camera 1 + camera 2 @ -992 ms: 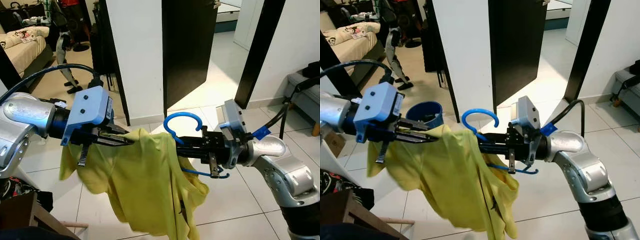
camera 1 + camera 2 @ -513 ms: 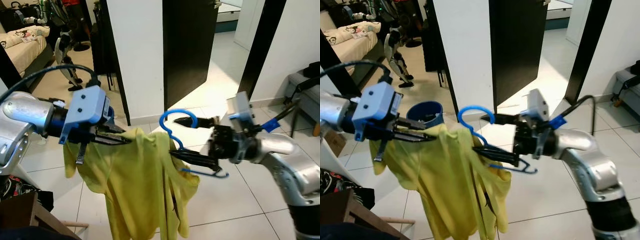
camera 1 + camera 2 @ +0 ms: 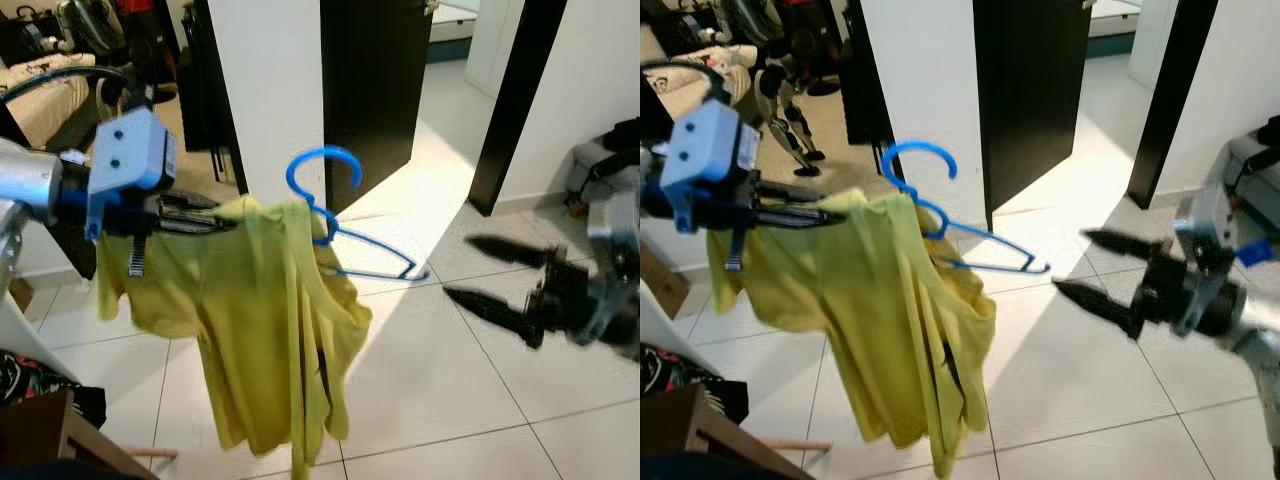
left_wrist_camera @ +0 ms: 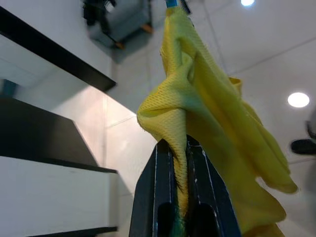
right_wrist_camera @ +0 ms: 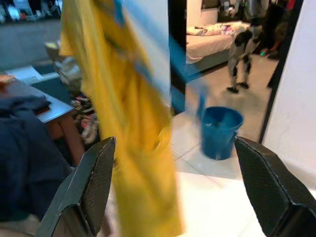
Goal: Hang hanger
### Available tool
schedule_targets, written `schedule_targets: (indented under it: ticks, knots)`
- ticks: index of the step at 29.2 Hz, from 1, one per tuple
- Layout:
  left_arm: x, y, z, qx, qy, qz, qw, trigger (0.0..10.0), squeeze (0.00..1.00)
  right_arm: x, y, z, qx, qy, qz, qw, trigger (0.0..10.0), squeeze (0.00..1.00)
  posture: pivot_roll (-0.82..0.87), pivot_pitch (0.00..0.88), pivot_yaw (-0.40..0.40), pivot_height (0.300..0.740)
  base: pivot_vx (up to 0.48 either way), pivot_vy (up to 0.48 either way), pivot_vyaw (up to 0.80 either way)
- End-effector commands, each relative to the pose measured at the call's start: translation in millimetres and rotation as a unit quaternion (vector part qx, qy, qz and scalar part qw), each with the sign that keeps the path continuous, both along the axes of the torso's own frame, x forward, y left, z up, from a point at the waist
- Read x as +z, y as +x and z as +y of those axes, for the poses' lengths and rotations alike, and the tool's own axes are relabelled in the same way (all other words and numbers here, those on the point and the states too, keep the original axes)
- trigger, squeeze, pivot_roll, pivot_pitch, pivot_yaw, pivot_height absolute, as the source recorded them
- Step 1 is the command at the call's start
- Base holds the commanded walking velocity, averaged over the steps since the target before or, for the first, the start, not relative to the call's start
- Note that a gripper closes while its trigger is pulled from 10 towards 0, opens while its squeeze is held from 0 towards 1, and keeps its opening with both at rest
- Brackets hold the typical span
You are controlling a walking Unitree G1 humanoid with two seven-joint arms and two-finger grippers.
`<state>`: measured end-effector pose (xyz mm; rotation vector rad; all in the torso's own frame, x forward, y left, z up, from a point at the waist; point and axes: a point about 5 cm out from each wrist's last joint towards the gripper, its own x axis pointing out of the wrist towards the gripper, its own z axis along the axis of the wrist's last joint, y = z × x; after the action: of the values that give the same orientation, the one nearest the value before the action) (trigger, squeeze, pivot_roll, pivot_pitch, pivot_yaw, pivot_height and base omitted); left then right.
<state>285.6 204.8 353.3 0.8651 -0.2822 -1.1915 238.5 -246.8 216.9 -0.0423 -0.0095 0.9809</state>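
**Tiled hallway, hanger on left gripper only, no rail in sight**

White floor tiles (image 3: pixel 420 360), white wall and a dark open door (image 3: pixel 365 90) ahead. Nothing here you could call a rail or hook.

Left to right:
- Left gripper (image 3: pixel 205 212): fingers pressed together on the shoulder of the yellow shirt (image 3: pixel 270 330). Wrist cam shows fabric pinched between the two black fingers (image 4: pixel 158 197), with a bit of blue down in the grip, probably the hanger arm.
- Blue hanger (image 3: pixel 335 225): inside the shirt, just past the left fingertips. Hook stands up and curls over. Long axis runs across you, left to right; the bare arm sticks out toward the right side.
- Right gripper (image 3: pixel 500 275): fingers spread wide, holding nothing, just off the hanger's free end and slightly lower. Blurred, so likely moving.

Left arm carries the whole load. My read: hook is free and upright, so you need to find a rail first.
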Motion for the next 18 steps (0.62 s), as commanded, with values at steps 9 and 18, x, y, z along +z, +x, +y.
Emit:
schedule_targets:
  ticks: [9,18]
  knots:
    - [34.9,-6.6,2.9,-0.023,-0.065,-0.059,0.996,5.0,0.00,-34.9,-1.4,10.1,-0.009,0.048,0.049,0.998,10.0,0.00,-0.07,0.000,0.100,0.740,0.000,0.000,0.00]
    - [47.9,-11.5,-4.1,-0.061,-0.088,-0.069,0.992,10.0,0.00,-38.7,16.7,26.9,-0.016,0.091,0.037,0.995,10.0,0.00,-0.06,0.000,0.101,0.740,0.000,0.000,0.00]
